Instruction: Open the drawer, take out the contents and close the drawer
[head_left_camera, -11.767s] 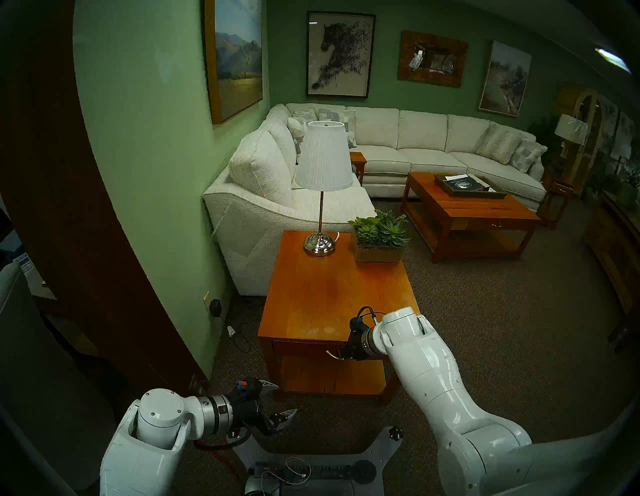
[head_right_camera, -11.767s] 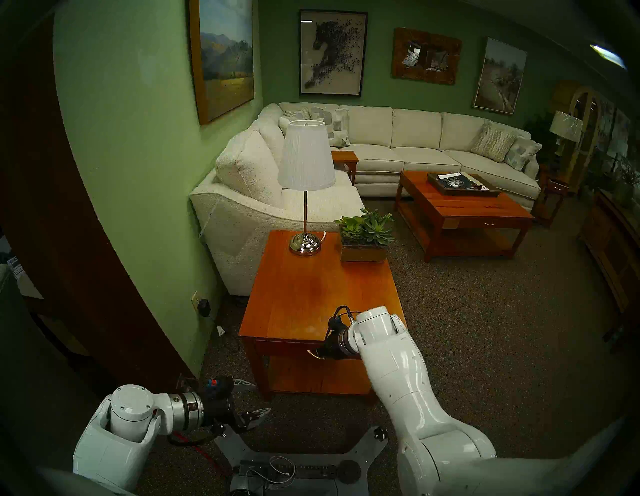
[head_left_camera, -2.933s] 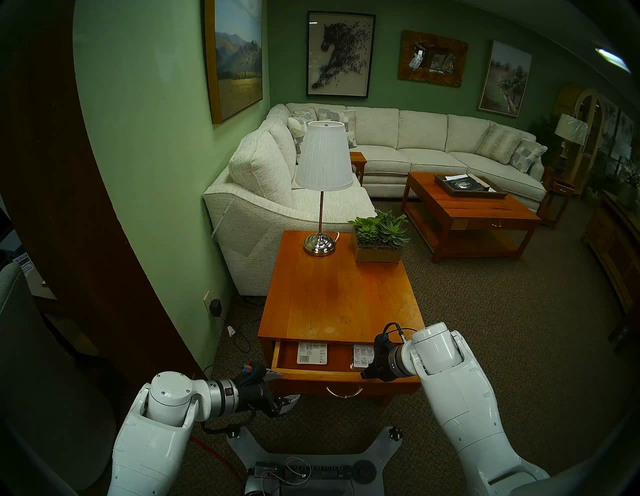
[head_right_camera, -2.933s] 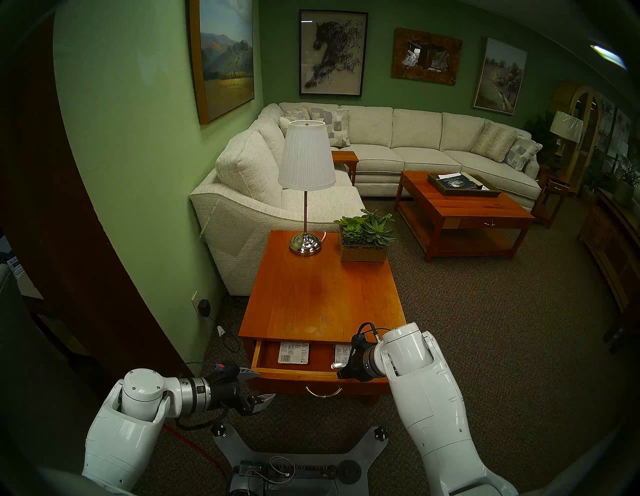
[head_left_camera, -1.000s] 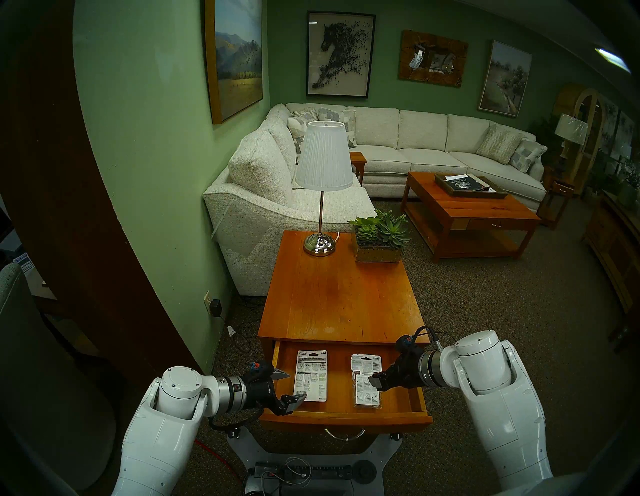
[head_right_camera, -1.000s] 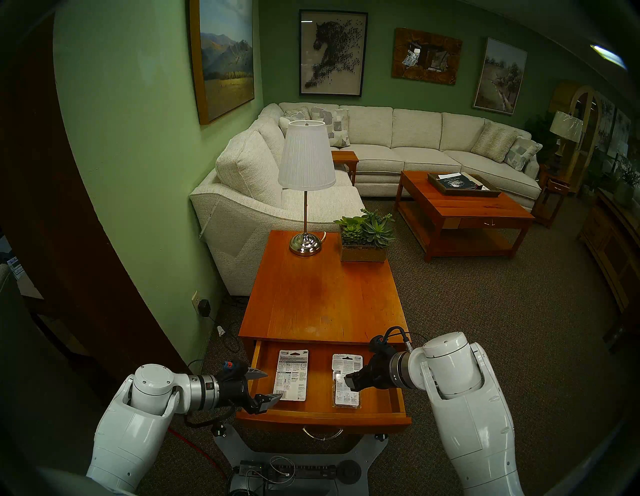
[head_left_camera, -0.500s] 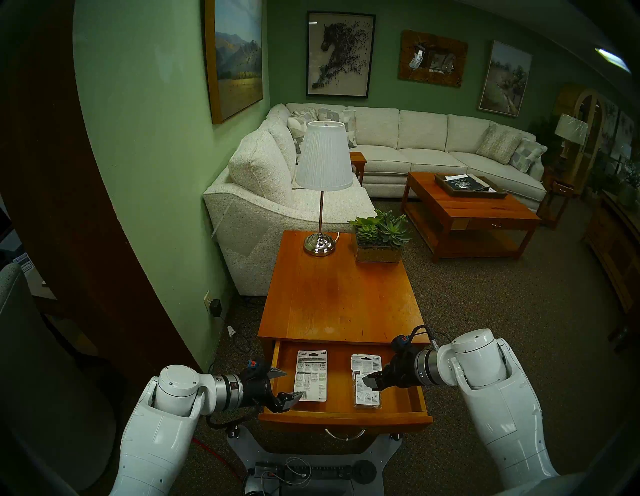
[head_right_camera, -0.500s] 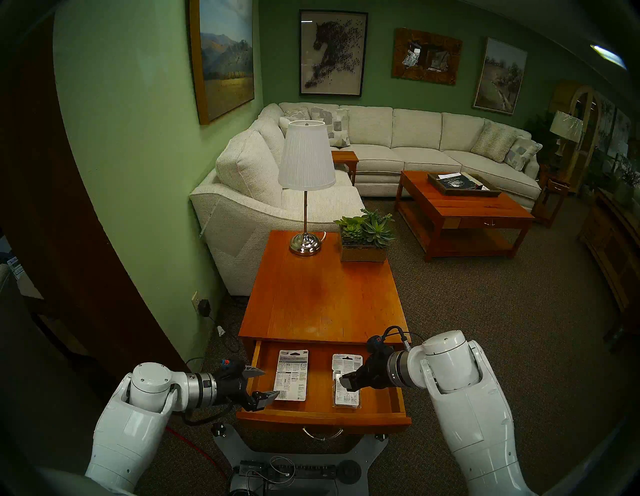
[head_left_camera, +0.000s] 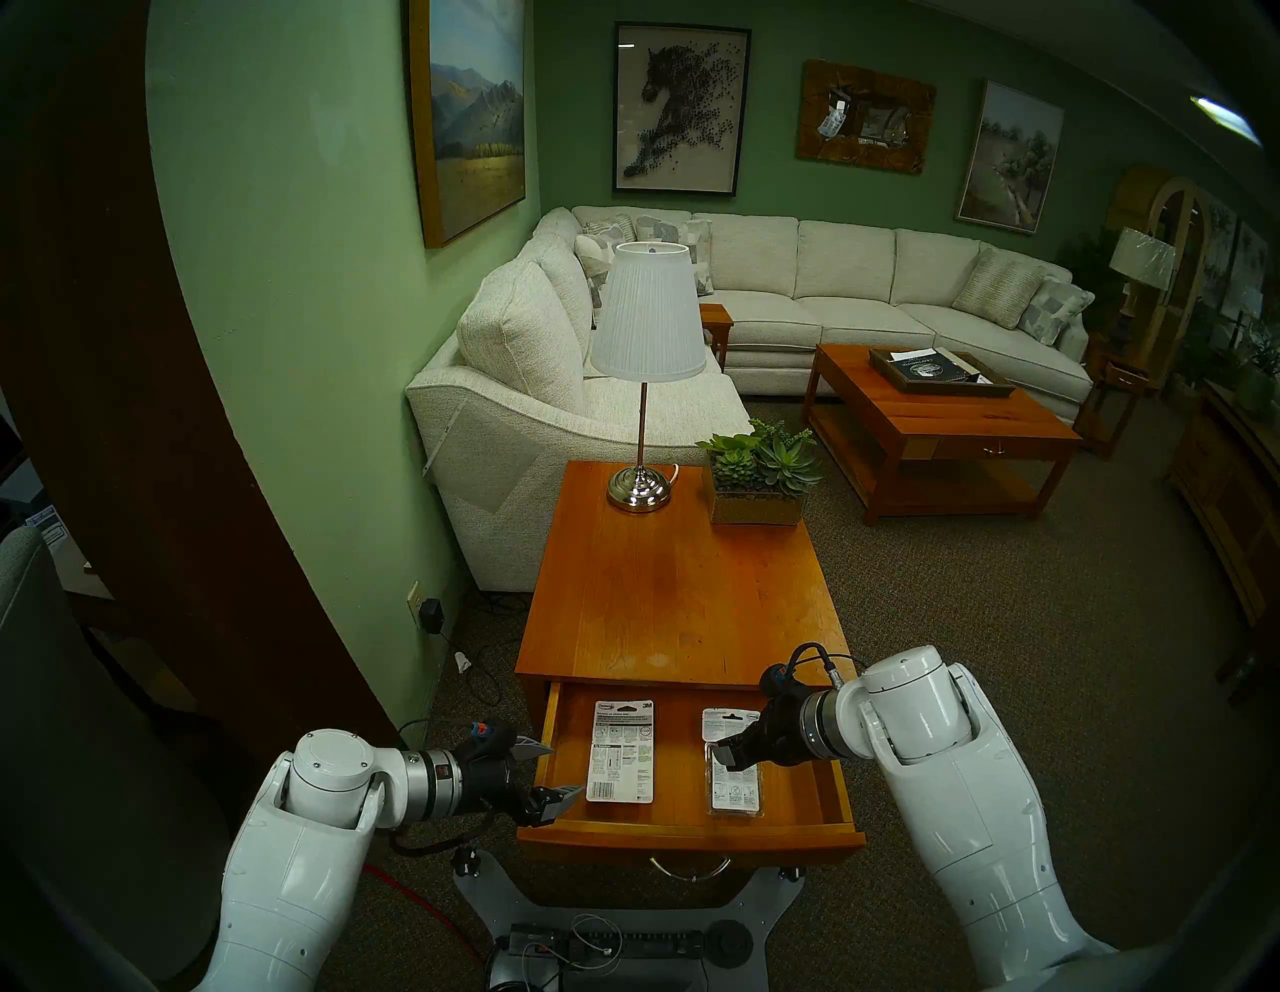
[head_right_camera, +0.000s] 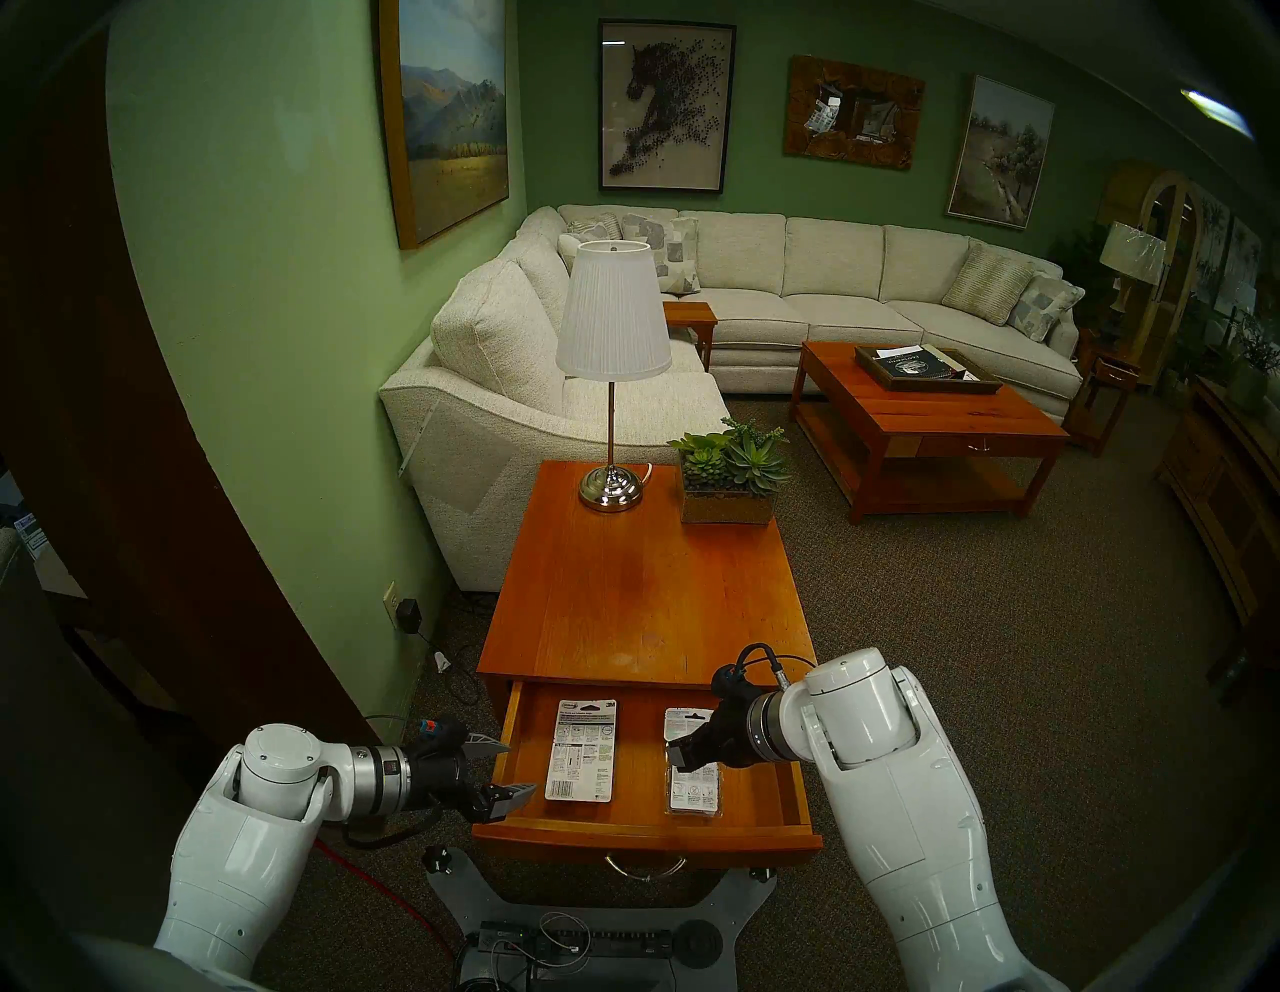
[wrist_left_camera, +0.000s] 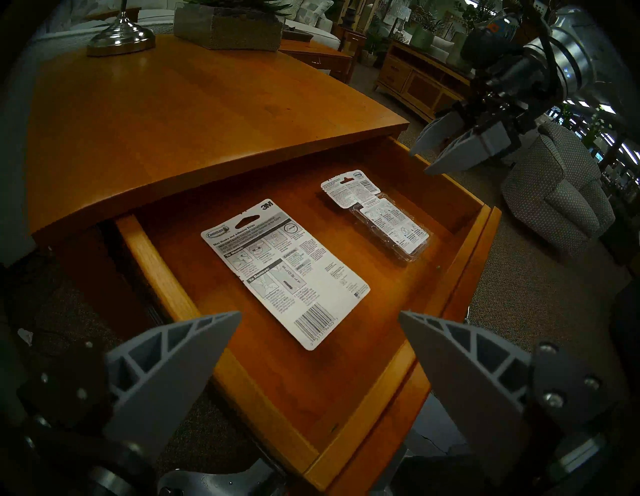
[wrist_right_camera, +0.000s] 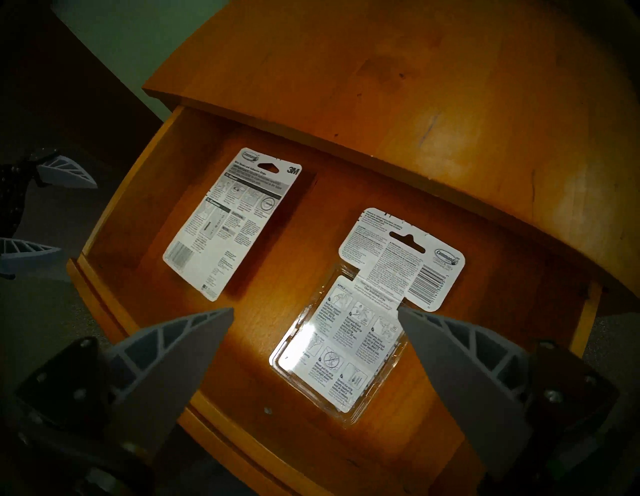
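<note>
Lying flat in the pulled-out orange-brown wooden drawer (head_left_camera: 692, 828), the white printed 3M card (head_left_camera: 621, 751) sits just beyond the spread, empty left fingers (head_left_camera: 547, 774); the clear blister pack (wrist_right_camera: 341, 350) lies under the released right fingers (wrist_right_camera: 315, 313), seemingly untouched.

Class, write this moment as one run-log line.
drawer: open | white card, blister pack: inside | left tool: open, empty | right tool: open above blister pack
</note>
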